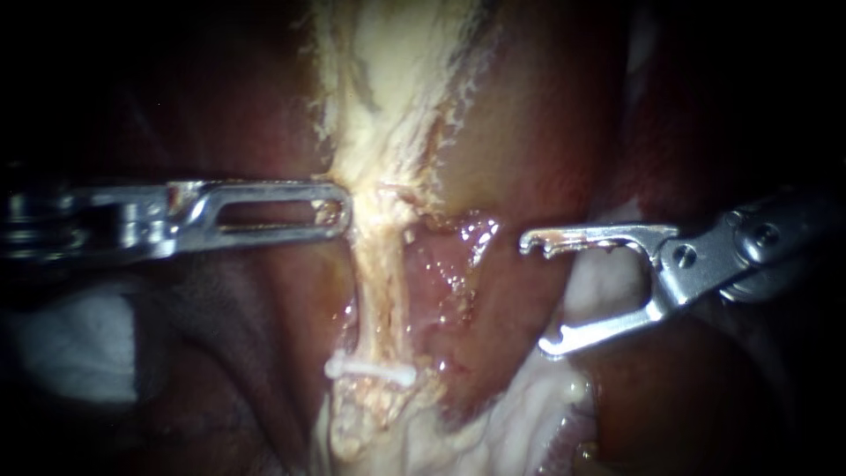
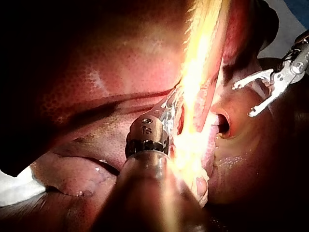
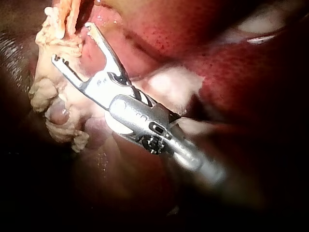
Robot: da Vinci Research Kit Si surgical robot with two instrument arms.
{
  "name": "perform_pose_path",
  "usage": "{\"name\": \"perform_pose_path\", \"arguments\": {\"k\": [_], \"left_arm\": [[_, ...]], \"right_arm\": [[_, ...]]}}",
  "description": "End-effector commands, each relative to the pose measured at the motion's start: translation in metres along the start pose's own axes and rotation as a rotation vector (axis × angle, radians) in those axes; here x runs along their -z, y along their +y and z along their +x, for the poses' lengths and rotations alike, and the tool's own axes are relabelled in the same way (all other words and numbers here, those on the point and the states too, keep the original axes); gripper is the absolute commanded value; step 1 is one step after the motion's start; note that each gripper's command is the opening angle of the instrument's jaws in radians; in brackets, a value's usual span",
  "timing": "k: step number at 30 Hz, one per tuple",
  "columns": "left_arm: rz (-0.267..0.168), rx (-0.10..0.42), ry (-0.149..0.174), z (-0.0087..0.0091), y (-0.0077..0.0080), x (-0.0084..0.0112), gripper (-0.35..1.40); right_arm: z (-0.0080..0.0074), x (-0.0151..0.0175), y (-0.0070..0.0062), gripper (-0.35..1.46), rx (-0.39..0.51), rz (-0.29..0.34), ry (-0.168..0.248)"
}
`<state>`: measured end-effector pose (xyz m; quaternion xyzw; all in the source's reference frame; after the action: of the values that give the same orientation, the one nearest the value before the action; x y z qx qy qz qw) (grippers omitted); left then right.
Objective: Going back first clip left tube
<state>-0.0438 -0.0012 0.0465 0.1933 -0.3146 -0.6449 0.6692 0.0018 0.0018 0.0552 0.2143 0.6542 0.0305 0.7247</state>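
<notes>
Low on the pale tube (image 1: 379, 264), which runs top to bottom through the endoscope view, a white clip (image 1: 370, 371) sits squarely across it, its ends showing on both sides. Up and to the right of the clip, apart from the tube, the right instrument (image 1: 536, 295) hangs with its hooked jaws spread wide and empty. Its mouth faces the tube and its shaft leads off to the right. From the opposite side the left instrument (image 1: 342, 211) meets the tube's edge higher up, above the clip; whether it has hold of the strand cannot be told. With the clip seated, the retreat looks like a straight pull rightward along the right instrument's own shaft, clear of the wet red tissue (image 1: 441, 273) between it and the tube.
</notes>
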Motion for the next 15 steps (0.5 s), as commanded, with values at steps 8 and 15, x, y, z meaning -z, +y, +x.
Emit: {"name": "perform_pose_path", "arguments": {"k": [8,15], "left_arm": [[0.005,0.002,0.006,0.0001,-0.0011,-0.0014,-0.35],[0.005,0.001,0.006,0.0001,-0.0010,-0.0012,-0.35]], "right_arm": [[0.0001,0.0000,0.0000,0.59,-0.001,-0.002,0.005],[0.0002,0.0000,0.0001,0.59,0.004,-0.004,0.008]]}}
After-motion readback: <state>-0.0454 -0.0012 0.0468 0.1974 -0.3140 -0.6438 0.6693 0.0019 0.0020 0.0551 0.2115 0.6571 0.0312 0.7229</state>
